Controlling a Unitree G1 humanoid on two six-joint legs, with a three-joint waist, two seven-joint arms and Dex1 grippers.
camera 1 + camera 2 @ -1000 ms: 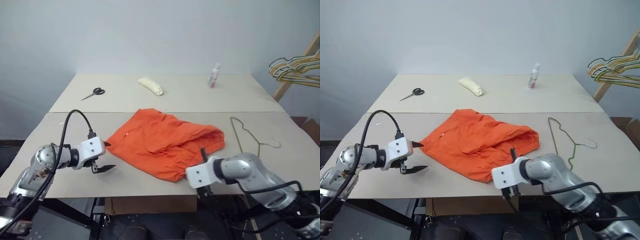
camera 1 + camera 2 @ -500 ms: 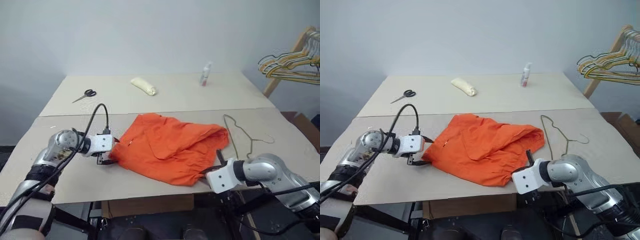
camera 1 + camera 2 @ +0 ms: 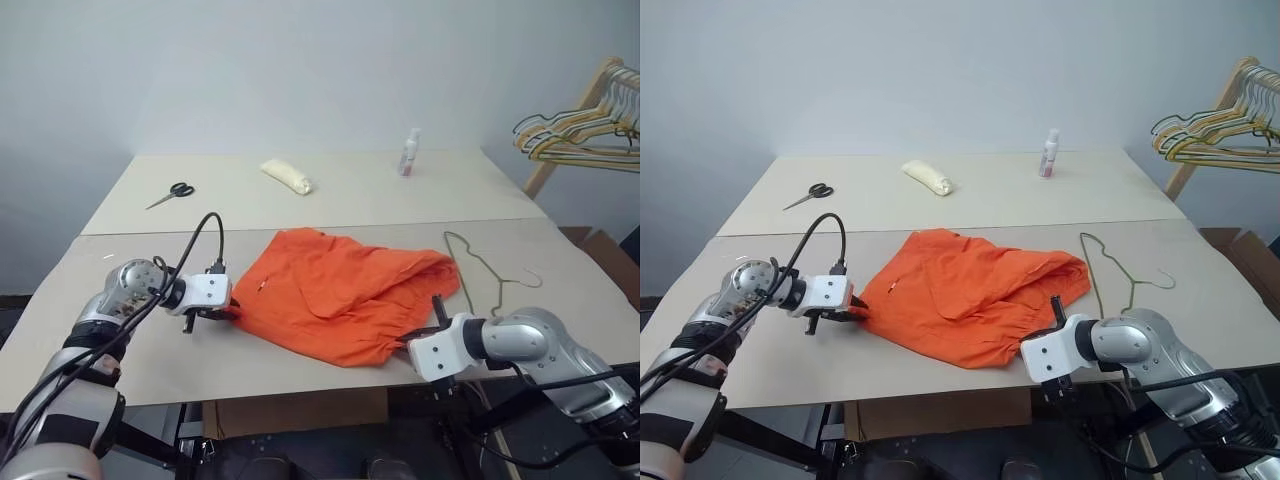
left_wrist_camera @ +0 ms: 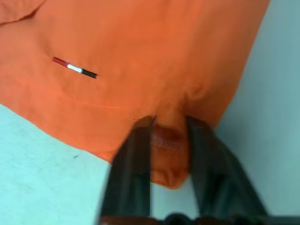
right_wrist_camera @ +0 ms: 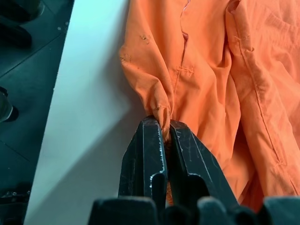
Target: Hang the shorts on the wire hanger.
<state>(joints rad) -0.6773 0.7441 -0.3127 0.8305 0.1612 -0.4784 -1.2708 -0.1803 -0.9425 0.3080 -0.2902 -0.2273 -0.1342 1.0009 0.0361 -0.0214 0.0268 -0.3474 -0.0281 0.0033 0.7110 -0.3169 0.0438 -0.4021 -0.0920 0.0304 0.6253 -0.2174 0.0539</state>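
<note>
The bright orange shorts [image 3: 340,300] lie crumpled on the near half of the table. My left gripper [image 3: 222,312] is at their left corner, and the left wrist view shows its fingers [image 4: 138,140] closed on a fold of that corner. At the near right edge my right gripper [image 3: 432,328] is shut on the hem; in the right wrist view its fingers [image 5: 149,140] pinch the orange fabric [image 5: 211,70]. The wire hanger [image 3: 499,288] lies flat on the table just right of the shorts, apart from both grippers.
Scissors [image 3: 170,192], a cream cloth roll [image 3: 286,176] and a small bottle [image 3: 408,152] sit on the far half of the table [image 3: 330,215]. Bunched coloured hangers [image 3: 575,135] hang on a wooden rack at the far right.
The camera view has shifted. My left gripper moved from open above the table to the shorts' left corner and closed on it. The right gripper keeps its hold on the hem.
</note>
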